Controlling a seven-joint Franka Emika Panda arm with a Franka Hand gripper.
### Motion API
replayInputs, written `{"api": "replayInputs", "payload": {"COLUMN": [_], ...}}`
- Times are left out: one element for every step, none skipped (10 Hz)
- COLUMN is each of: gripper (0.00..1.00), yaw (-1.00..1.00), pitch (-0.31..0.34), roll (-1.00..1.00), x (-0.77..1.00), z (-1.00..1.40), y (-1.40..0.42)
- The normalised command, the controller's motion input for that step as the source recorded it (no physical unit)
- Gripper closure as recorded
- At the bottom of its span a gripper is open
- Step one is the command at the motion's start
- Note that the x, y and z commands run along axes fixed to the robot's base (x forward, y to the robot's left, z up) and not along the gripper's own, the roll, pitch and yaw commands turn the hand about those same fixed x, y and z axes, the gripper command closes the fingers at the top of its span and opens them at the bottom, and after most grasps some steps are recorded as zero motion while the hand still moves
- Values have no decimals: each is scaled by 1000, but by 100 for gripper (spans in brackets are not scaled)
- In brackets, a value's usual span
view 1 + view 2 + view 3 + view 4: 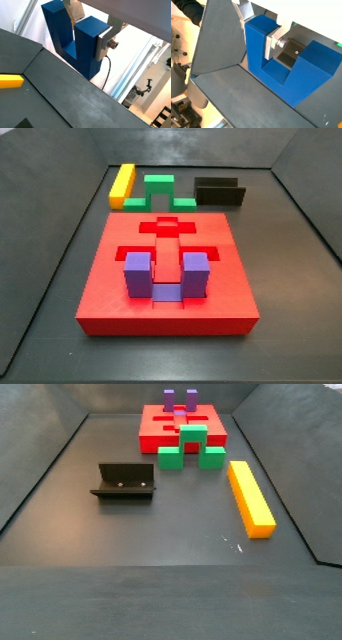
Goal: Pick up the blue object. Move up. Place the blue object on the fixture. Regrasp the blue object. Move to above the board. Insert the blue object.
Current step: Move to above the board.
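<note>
Nothing crowds my gripper (275,36); in both wrist views dark floor, grey enclosure walls and the bright room outside surround it, with the end of a long yellow bar (11,80) lying on the floor well below and off to one side. The side views do not show my arm. They show the large flat red board (227,293) with a lighter purple U-shaped block (166,276) seated in a recess, a green U-shaped block (191,448) just beside the board, and the black L-shaped fixture (123,481) standing apart on the floor, all well clear of me.

My silver fingers (273,44) are pinched on one prong of the dark blue U-shaped block (284,67). The block hangs in my grip, clear of the floor, prongs pointing up toward my wrist.
</note>
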Motion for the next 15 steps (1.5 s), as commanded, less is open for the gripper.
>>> {"api": "replayInputs", "payload": {"gripper": [100,100,100,100,100,100,100,100,100,100,100,100,100,100,100], "yaw": [35,38,44,50,51,52,52,46,33,25,18,11,5,1,-3], "pitch": [18,10,-26,-43,-50,-65,-72,-79,-76,-76,-96,-118,-113,-95,-70], "roll": [-1000,-1000,-1000,-1000,-1000,-1000,-1000,-1000,-1000,-1000,-1000,-985,-754,-444,-283], "x": [-1224,-1231,-1315,-1391,-1394,-1400,-897,-429,-212,-126,-99,-90,-81,-70,-50], "z": [258,271,286,265,277,272,154,64,21,22,11,2,4,-2,-2], "y": [-1400,-1400,-1400,-1400,-1400,-1373,-832,-352,-137,-70,-25,8,32,27,12]}}
